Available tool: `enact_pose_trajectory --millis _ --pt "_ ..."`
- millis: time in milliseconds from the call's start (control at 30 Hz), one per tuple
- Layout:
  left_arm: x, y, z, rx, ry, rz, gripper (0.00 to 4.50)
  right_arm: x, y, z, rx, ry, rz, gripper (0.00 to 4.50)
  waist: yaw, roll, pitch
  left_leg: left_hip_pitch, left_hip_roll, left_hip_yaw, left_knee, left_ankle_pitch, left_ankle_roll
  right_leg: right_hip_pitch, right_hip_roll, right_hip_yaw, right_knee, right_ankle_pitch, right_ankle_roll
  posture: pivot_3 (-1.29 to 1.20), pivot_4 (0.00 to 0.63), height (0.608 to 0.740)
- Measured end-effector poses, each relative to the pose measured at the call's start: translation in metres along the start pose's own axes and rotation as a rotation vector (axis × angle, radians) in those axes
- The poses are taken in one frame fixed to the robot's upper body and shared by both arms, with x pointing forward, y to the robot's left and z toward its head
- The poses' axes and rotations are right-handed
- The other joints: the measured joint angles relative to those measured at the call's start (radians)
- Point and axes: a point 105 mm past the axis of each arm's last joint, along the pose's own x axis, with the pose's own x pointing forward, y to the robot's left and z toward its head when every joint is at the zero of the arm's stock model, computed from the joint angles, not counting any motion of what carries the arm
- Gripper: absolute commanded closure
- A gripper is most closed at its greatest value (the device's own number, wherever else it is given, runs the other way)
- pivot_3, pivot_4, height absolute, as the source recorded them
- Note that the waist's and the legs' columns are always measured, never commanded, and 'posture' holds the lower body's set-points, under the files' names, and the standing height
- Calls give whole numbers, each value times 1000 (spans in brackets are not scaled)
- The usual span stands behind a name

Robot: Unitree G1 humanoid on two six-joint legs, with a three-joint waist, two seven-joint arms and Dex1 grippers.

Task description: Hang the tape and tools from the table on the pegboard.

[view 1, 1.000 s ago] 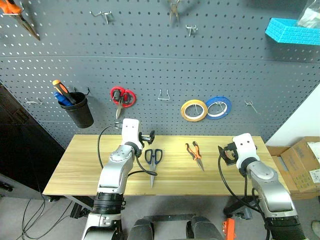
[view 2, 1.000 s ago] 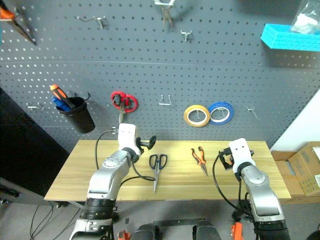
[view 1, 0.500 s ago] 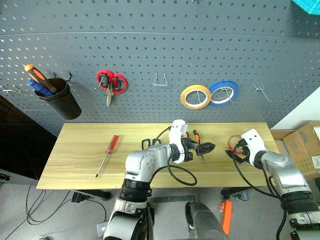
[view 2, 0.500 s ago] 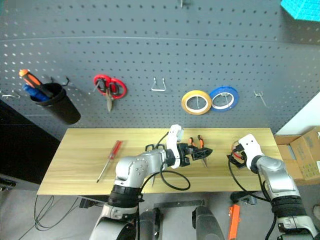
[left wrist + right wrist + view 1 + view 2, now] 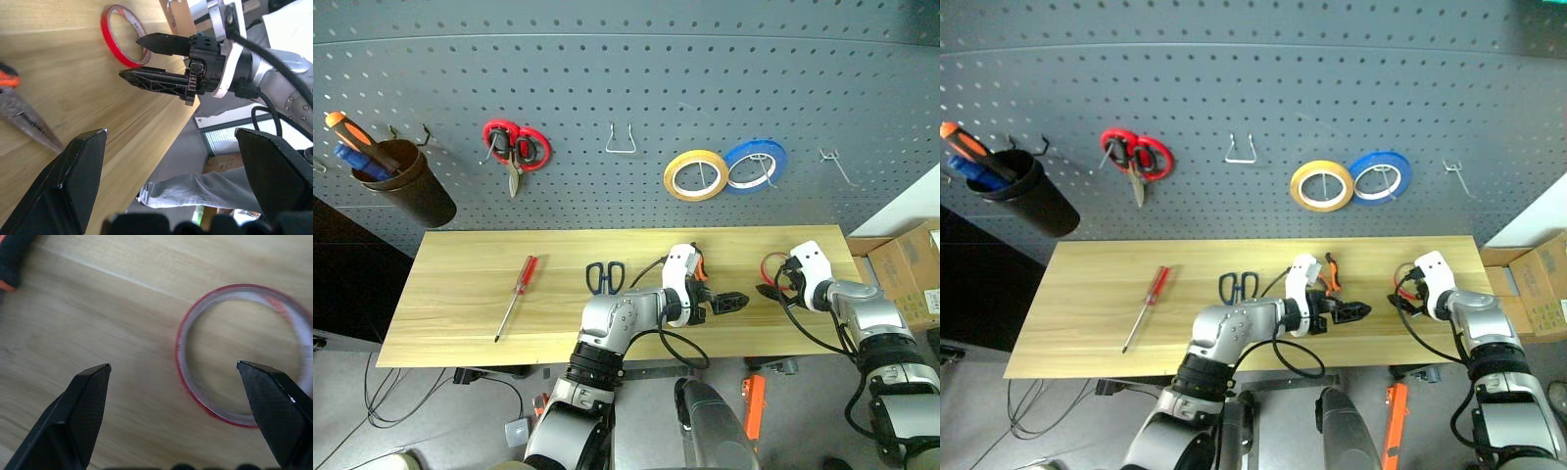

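Note:
The red tape (image 5: 244,357) lies flat near the right end of the wooden table (image 5: 460,313), in front of my open right gripper (image 5: 770,290), whose fingers (image 5: 161,44) hover just above the roll. My left gripper (image 5: 732,302) is open and empty, pointing right over the table's middle, just past the orange-and-black pliers (image 5: 1332,272). The dark-handled scissors (image 5: 605,277) lie left of the pliers. Further left rests the red-handled screwdriver (image 5: 517,294). Behind the table stands the grey pegboard (image 5: 607,78) with bare hooks (image 5: 622,142).
On the pegboard hang red-handled scissors (image 5: 514,147), a yellow roll (image 5: 695,174), a blue roll (image 5: 752,164) and a black cup (image 5: 406,191) holding an orange-handled screwdriver. Another bare hook (image 5: 837,166) sits at the right. A cardboard box (image 5: 911,274) stands beyond the table's right end.
The head camera has tilted down. My left arm swung right, from beside the scissors to over the pliers. My right gripper moved forward and down to the red tape.

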Motion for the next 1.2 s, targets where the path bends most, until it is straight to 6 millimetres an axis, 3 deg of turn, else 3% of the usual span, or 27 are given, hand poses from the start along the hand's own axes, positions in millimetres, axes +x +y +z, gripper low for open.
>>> enact_pose_trajectory --millis 133,233,600,833,1033,1200 --pt "-3 4 -5 -3 7 14 0 5 -3 6 64 1 10 7 2 0 4 0 0 0 0 0 0 0 -1 0 0 0 0 -26 355 740" --pt "-4 4 -10 -9 15 18 0 7 -6 0 86 17 3 608 4 0 4 -1 0 0 0 0 0 0 -1 -1 -1 -1 1 -21 356 740" --pt "-5 2 -7 1 3 31 0 8 -15 -6 91 22 -34 4487 2 -1 5 0 -1 0 0 0 -1 0 -1 0 -1 -1 2 -26 344 740" --pt "1 -7 6 36 -27 4 0 3 -21 -10 53 0 -84 4487 3 -1 5 -1 -1 0 0 0 -1 0 -2 0 -1 -1 2 -53 324 740" --pt "-1 -17 12 82 -37 -48 0 -29 -18 -32 -190 -61 -227 4487 8 2 3 -6 -4 0 -1 -1 -3 -4 -5 0 0 -4 8 -76 302 740" --pt "-13 -40 39 161 -101 -146 0 -67 13 -1 -386 -256 -383 4487 -8 5 1 -10 -3 1 1 -1 -4 -11 -5 1 3 -4 8 -111 275 740"
